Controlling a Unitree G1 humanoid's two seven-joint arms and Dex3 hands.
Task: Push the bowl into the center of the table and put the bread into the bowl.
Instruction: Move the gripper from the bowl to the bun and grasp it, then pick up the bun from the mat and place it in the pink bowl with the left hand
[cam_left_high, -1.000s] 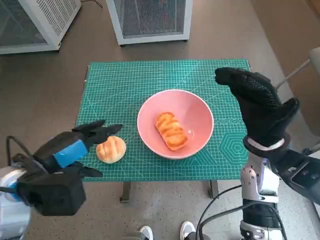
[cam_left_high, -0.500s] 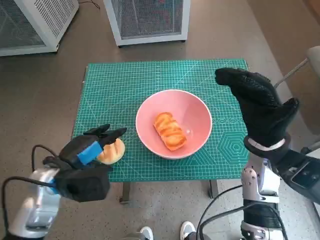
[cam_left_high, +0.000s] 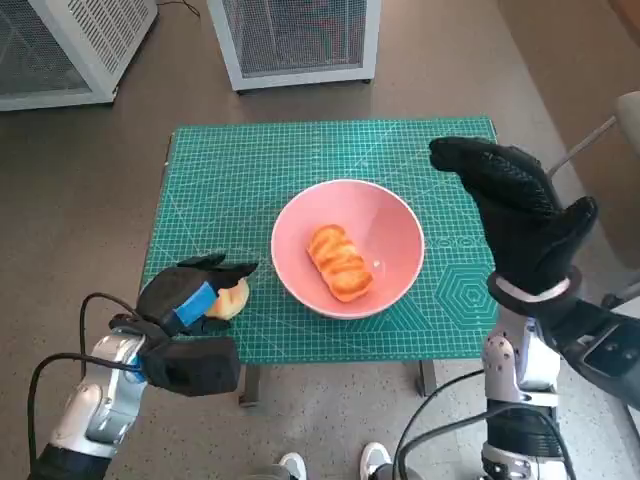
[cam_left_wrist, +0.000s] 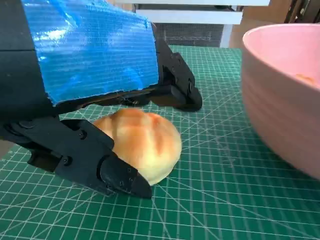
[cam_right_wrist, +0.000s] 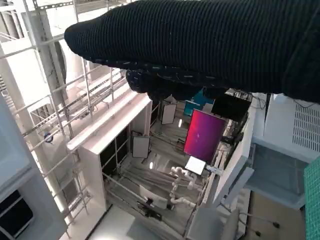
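the green cutting mat (cam_left_high: 250, 180) covers the table, and the pink bowl (cam_left_high: 395, 215) sits about at its centre with a glazed pastry (cam_left_high: 340, 262) already inside, so the push looks done and the step in hand is fetching the round bread roll (cam_left_wrist: 142, 142), which lies on the mat just beside the bowl near the front left edge. the left hand (cam_left_high: 188, 298) is over it, fingers (cam_left_wrist: 95, 160) on both sides, touching but seemingly not clamped; next comes a firm close and a lift over the rim. the right hand (cam_left_high: 520, 215) hovers raised and spread, holding nothing. the head view hides most of the roll.
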